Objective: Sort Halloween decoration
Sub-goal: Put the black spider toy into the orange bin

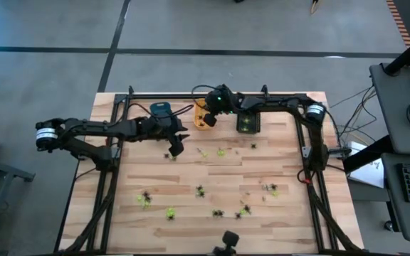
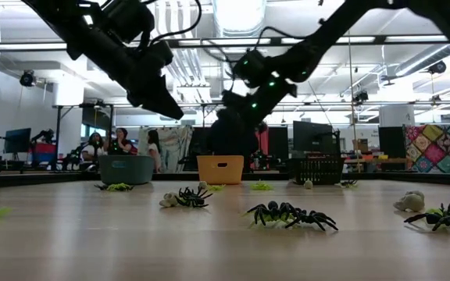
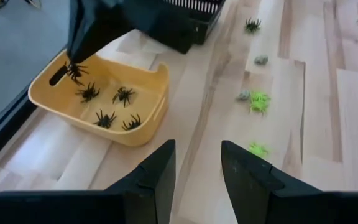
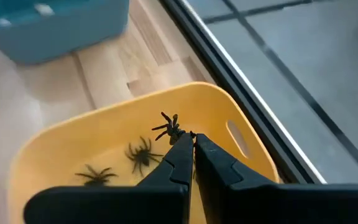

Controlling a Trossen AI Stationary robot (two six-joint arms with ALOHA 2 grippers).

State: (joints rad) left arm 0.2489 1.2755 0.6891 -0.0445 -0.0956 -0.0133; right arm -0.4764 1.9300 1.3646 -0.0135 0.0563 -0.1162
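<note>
- We have the right gripper [image 4: 193, 138] over the yellow tray [image 4: 104, 124] at the table's far edge, about twelve o'clock from the table's centre in the high view. Its fingers are together, pinching a black spider [image 4: 169, 129] at the very tips, above the tray's inside.
- Already lying in that tray in the left wrist view we count four other black spiders [image 3: 104, 106], so we judge this tray is the black sort.
- The step in hand, as we read it, is the drop: the spider is carried and positioned, not yet let go.
- The next move calls for parting the fingers while the tips are inside the rim, so the light figure falls into the tray and not over its wall; it may cling to a fingertip.
- Our left gripper [image 3: 197, 163] hangs over the boards just beside the yellow tray, at about ten o'clock from the table's centre, its fingers apart and holding nothing.
- A blue tray [image 1: 161, 109] sits at nine o'clock of the yellow one, a black tray [image 1: 248, 123] at three o'clock.
- Unsorted decorations remain: yellow-green spiders [image 3: 259, 101], pale ones [image 3: 261, 60] and more black ones [image 2: 291, 215] scattered over the middle and near half of the table [image 1: 191, 171], well apart from the trays.
</note>
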